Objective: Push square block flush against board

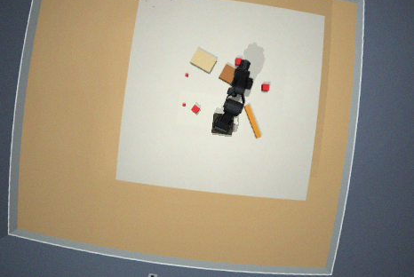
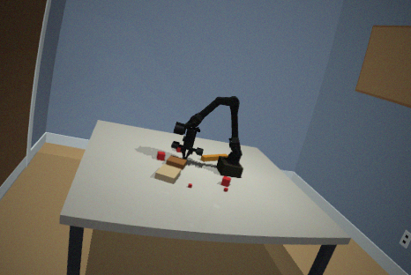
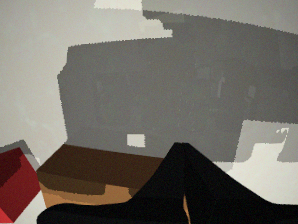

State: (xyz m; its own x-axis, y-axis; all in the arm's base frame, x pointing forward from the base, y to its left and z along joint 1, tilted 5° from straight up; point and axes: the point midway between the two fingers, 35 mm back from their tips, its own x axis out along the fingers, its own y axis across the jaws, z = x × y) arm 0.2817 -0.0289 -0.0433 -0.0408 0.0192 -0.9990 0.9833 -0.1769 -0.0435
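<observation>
The brown square block (image 1: 227, 74) (image 2: 176, 160) (image 3: 100, 167) lies flat, partly under the arm in the top view and partly behind the fingers in the wrist view. The pale tan board (image 1: 203, 60) (image 2: 168, 173) lies flat to its left in the top view, with a gap of table between them. My gripper (image 2: 185, 159) (image 3: 180, 149) is shut and empty. Its tips are low, at the block's side away from the board. Whether they touch the block cannot be told. In the top view the arm hides the tips.
A red cube (image 1: 238, 61) (image 2: 161, 155) (image 3: 15, 185) lies close to the block's far side. Another red cube (image 1: 266, 87) and an orange bar (image 1: 252, 122) (image 2: 214, 157) lie right of the arm. A third cube (image 1: 195, 109) (image 2: 226, 181) and two tiny red cubes lie left.
</observation>
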